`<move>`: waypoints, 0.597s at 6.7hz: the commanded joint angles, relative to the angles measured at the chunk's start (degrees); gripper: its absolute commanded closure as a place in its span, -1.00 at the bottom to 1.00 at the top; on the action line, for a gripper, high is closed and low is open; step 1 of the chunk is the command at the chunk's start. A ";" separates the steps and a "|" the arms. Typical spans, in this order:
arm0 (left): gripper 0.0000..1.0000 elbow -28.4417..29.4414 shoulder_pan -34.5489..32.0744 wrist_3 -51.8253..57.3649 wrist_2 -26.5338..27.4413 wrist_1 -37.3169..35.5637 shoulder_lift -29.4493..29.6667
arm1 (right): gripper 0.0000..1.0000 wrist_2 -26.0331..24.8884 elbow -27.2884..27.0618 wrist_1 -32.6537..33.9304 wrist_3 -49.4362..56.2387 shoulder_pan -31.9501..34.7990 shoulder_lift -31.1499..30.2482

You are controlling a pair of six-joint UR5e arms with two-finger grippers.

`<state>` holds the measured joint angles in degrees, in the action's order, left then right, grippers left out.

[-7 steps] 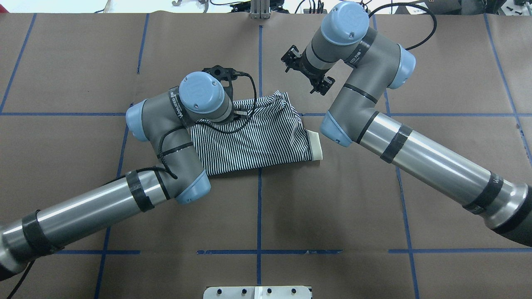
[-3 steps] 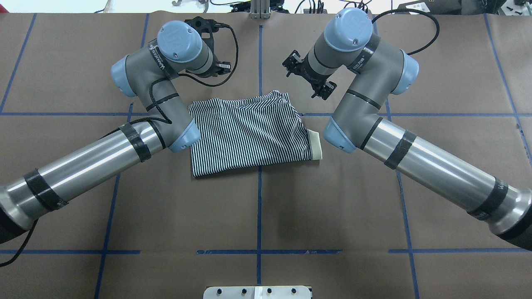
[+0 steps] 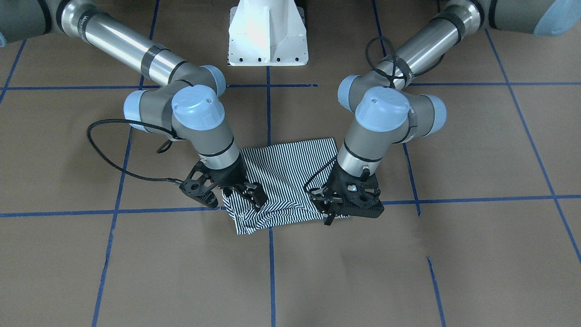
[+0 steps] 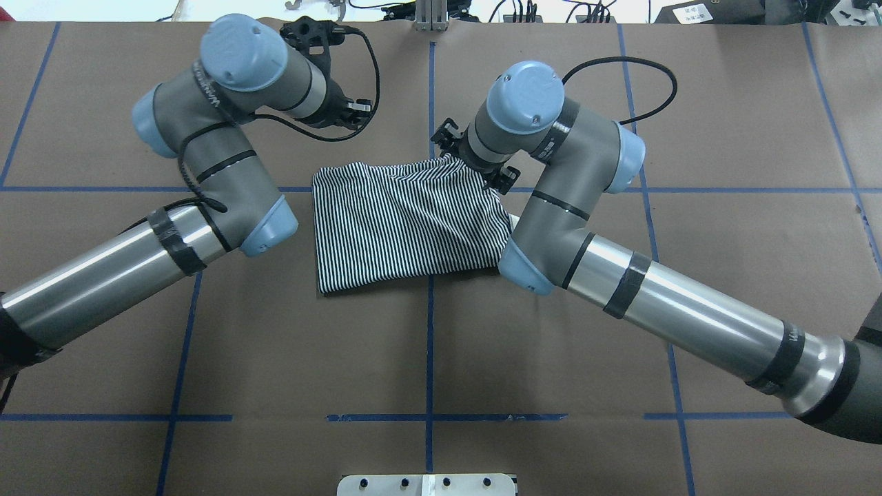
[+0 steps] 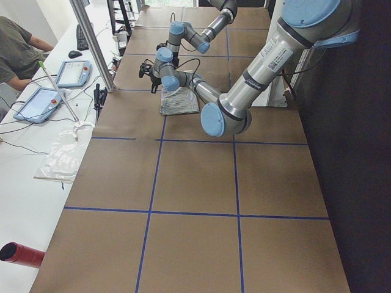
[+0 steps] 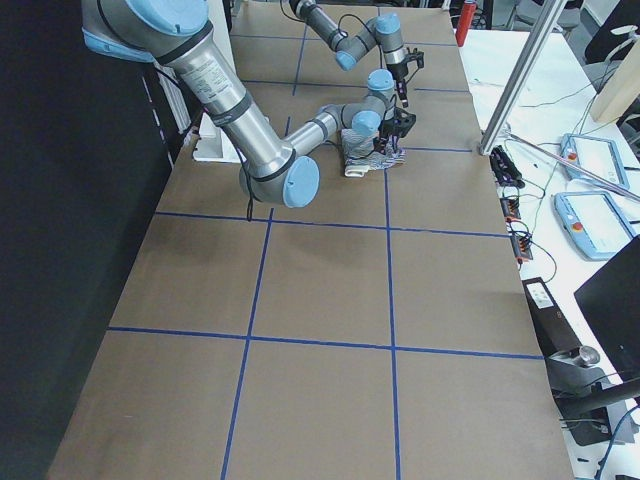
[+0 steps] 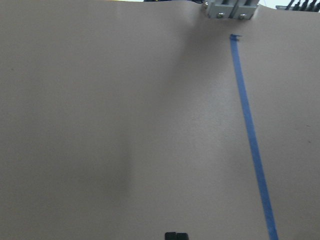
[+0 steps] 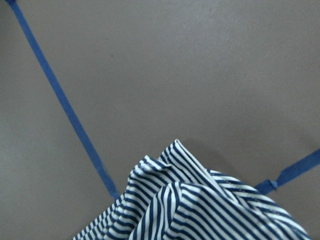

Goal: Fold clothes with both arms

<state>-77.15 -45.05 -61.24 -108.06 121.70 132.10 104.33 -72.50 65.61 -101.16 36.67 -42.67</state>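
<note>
The striped polo shirt (image 4: 406,227) lies on the table (image 4: 551,358) as a compact, several-layered rectangle, with the blue tape line (image 4: 430,344) running under its middle, so most of the folding looks done. Its near edge and its edge on the robot's left lie flat and square. Its far corner on the robot's right is rumpled and rides up in a small peak, plain in the right wrist view. That seems to be why the right hand (image 3: 252,195) is over that corner: it is placed either to pinch the loose layer for another fold or to press it flat. Whether or not it is clenched on the fabric cannot be told. The left hand (image 3: 324,205) hangs by the shirt's far edge on the robot's left. Its wrist view shows only bare table and tape, so it carries nothing, though it is clenched shut. Held there, it likely spares the settled layers while staying ready for the matching corner. The right arm (image 4: 654,303) crosses above the shirt's right end and hides it.
</note>
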 commanded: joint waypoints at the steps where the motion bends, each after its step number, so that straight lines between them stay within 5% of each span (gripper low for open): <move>1: 1.00 -7.31 -1.35 0.15 -2.33 -0.06 -5.71 | 0.73 -3.79 1.30 0.22 -0.18 -3.35 1.37; 4: 1.00 -7.31 -1.27 -0.02 -2.15 0.03 -6.33 | 0.69 -5.19 3.33 0.05 0.78 -1.44 1.54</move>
<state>-84.38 -46.36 -61.16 -110.27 121.70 125.90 99.56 -69.70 65.70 -100.70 34.12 -41.18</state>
